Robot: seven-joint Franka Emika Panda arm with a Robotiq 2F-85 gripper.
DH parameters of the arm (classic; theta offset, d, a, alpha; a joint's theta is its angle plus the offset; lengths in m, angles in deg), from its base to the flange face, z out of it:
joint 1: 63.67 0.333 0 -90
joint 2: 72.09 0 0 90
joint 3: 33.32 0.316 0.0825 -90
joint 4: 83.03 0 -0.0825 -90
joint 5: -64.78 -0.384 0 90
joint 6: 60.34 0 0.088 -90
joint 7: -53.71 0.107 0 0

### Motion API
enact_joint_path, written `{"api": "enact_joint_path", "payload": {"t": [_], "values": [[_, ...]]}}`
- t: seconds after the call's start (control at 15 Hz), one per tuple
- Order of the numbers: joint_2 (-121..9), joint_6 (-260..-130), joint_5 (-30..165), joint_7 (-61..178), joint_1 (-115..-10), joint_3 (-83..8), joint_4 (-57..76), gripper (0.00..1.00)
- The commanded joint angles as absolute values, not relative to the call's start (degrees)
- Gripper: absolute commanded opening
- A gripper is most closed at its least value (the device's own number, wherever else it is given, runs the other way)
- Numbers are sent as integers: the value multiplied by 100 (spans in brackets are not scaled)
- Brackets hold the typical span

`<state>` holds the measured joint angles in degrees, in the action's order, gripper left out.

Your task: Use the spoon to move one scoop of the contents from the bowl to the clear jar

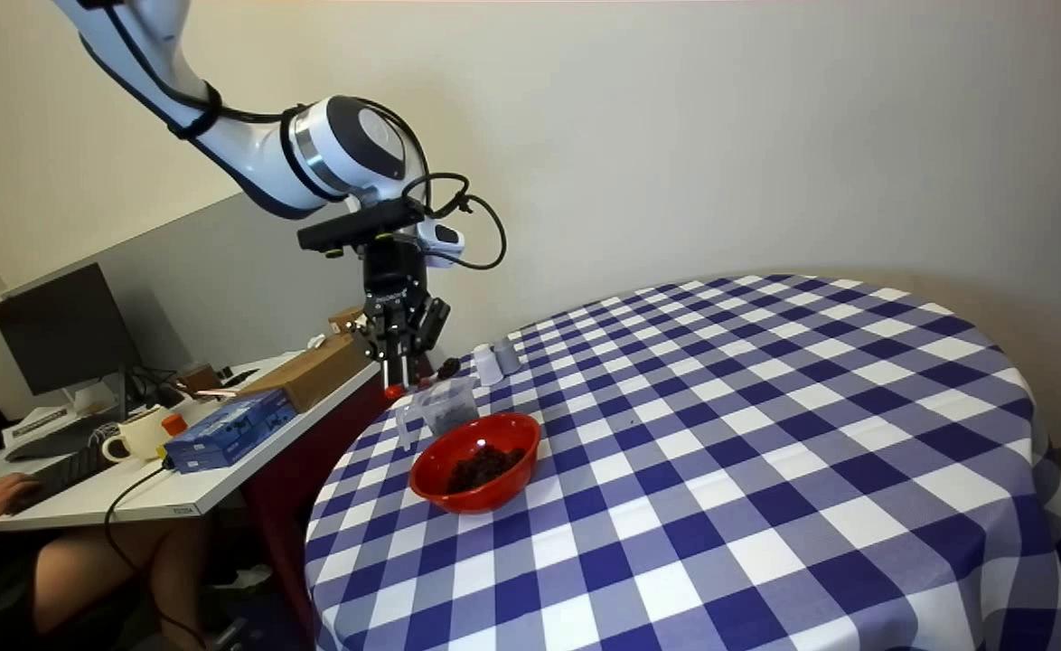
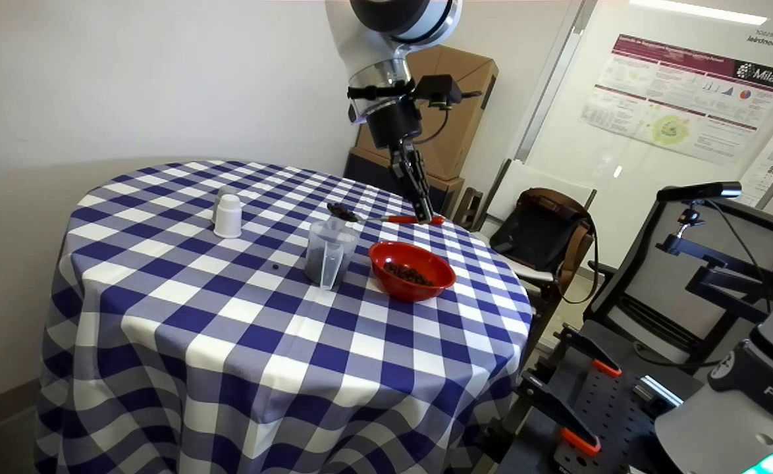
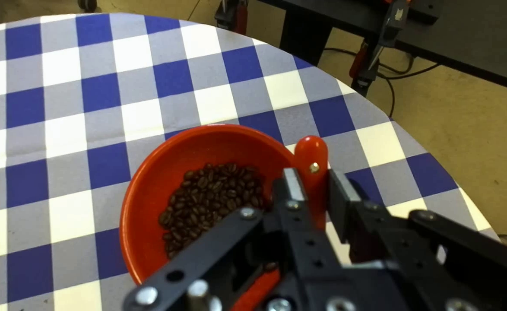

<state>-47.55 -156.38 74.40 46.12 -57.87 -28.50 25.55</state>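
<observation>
One spoon (image 2: 396, 219) in gripper (image 3: 315, 185), beans (image 2: 342, 210) on tip, clear jar (image 2: 331, 255) just below

Pale plain wall (image 1: 720, 136) | round counter (image 1: 720, 425), draped in blue-and-white check | white desk (image 1: 207, 484) bearing dark monitor (image 1: 65, 325) | tan floor (image 3: 473, 125) | tall cardboard box (image 2: 462, 141) | poster (image 2: 679, 95) on glossy white panel (image 2: 561, 141) | black mesh-backed chair (image 2: 656, 289)

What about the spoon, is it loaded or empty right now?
Loaded: in both exterior views, the spoon carries a heap of dark bits at one end.
</observation>
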Motion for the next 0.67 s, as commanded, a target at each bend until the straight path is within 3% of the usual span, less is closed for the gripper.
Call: {"api": "enact_joint_path", "payload": {"t": [0.0, 0.6], "values": [[-4616, -15409, 7736, 4858, -5590, -2836, 2346, 10], [-4448, -15435, 8477, 5347, -5232, -2844, 2332, 10]]}}
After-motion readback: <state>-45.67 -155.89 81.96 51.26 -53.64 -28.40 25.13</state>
